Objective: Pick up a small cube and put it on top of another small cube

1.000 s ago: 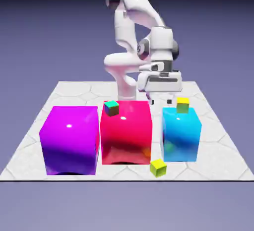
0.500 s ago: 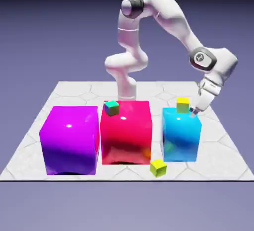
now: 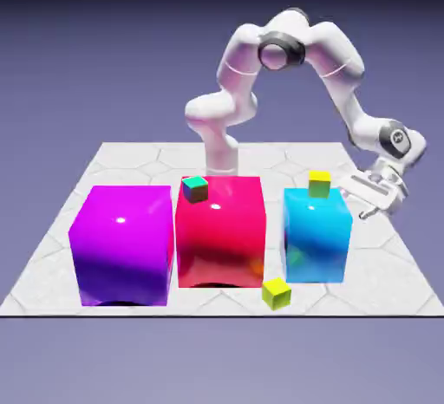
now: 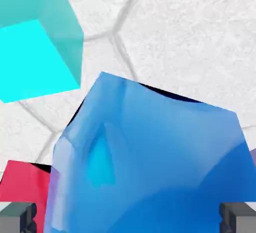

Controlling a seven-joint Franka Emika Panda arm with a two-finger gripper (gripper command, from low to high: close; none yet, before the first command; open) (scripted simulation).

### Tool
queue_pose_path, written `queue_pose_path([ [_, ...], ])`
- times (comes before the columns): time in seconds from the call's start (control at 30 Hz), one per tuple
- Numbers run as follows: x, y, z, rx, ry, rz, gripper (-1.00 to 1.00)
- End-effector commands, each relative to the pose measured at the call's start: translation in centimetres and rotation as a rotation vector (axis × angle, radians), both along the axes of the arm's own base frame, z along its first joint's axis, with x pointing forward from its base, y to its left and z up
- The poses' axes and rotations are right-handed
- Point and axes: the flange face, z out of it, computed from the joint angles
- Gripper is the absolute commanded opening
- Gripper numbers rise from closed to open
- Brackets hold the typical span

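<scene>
A turquoise-cyan small cube [image 4: 35, 42] lies on the white table at the hand view's top left; the exterior view does not show it. My gripper [image 3: 364, 205] hangs low, just to the exterior view's right of the big cyan block [image 3: 317, 236], tilted toward it. In the hand view that block [image 4: 150, 162] fills the lower middle between my two grey fingertips [image 4: 17, 217], which stand far apart at the bottom corners with nothing held. A small teal-topped cube [image 3: 195, 188] sits on the big red block [image 3: 220, 231].
A small yellow cube [image 3: 320, 183] rests on top of the big cyan block. Another yellow-green one [image 3: 276, 292] lies on the table in front. A big magenta block [image 3: 121, 242] stands at the exterior view's left. A red corner [image 4: 22, 182] shows in the hand view.
The arm has swung from behind the red block out to the exterior view's right and come down beside the big cyan block, with the hand tilting over. No cube has moved.
</scene>
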Motion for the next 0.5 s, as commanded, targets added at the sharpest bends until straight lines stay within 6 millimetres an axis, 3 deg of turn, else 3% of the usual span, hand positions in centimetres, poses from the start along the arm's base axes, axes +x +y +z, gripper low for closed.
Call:
queue_pose_path([
  [0.0,-1.9,-0.1,-1.0,0.005,0.016,0.046,0.0],
  [0.03,-3.4,-0.3,-1.6,0.01,0.03,0.081,0.0],
  [0.27,-3.1,-2.5,-5.4,-0.073,0.044,0.116,0.0],
  [0.47,-2.6,-3.4,-7.0,-0.068,0.049,0.126,0.0],
])
